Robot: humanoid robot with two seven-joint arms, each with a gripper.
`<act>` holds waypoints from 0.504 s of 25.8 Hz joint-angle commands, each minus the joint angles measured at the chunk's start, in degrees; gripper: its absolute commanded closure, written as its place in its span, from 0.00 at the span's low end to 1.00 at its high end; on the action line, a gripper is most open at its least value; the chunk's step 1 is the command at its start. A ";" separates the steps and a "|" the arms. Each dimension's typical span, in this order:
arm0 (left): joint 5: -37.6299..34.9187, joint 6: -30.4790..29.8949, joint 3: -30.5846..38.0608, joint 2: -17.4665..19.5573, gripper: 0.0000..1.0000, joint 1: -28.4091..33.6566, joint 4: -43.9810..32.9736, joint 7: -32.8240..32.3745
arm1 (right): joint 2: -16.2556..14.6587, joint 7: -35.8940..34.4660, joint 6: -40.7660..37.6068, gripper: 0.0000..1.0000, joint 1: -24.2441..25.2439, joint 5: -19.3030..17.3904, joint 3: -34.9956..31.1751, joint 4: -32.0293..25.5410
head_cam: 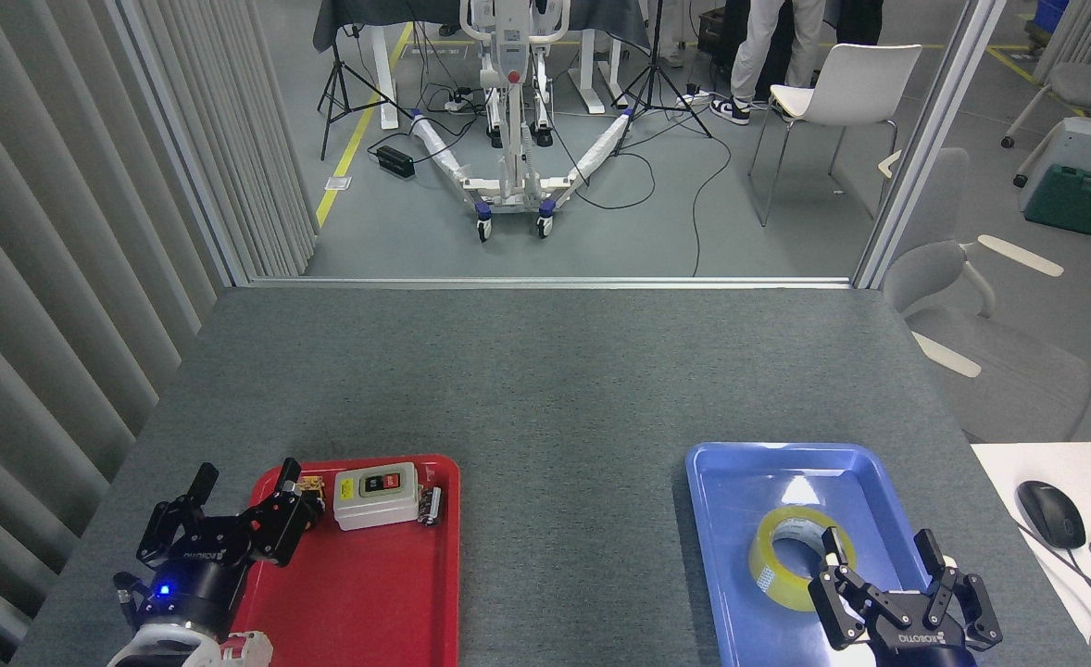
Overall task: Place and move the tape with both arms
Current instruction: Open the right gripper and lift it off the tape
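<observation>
- Reading the white lettering on my two grippers gives "ROBOTIQ" or something close to it; the letters are small and appear upside down, so I cannot be sure.
- The beige switch box on the red tray carries a black patch and a red patch on its top face, with marks too small to read.
- The tape lies flat on its side in the blue tray, its round hole facing straight up, so its axis stands upright and it has no long side along the table.
- The roll is yellow and see-through, with a white core showing inside the ring.
- The tape sits at about the middle of the blue tray.
- My right gripper is open, its black fingers spread apart with nothing between them.
- The tape lies at about 10 o'clock from my right gripper, just beside its left finger; I cannot tell whether that finger touches the roll's edge.
- My left gripper is also open and empty, fingers splayed, hovering by the far left corner of the red tray.
- The switch box is at about 3 o'clock from my left gripper, close to one fingertip.
- The tape is well apart from my left gripper, far off at 3 o'clock across the table.
</observation>
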 commanded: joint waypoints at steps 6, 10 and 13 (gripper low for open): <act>0.71 -1.85 0.10 0.83 0.01 0.77 0.04 0.18 | 0.35 1.97 2.87 0.01 -0.83 2.12 0.18 0.59; 0.71 -2.38 0.18 1.35 0.01 1.30 0.04 0.45 | 0.09 2.41 2.87 0.00 -1.27 1.50 0.18 1.30; 0.80 -2.47 0.36 1.44 0.01 1.39 0.30 0.36 | 0.09 2.49 2.87 0.00 -2.24 1.50 0.62 1.47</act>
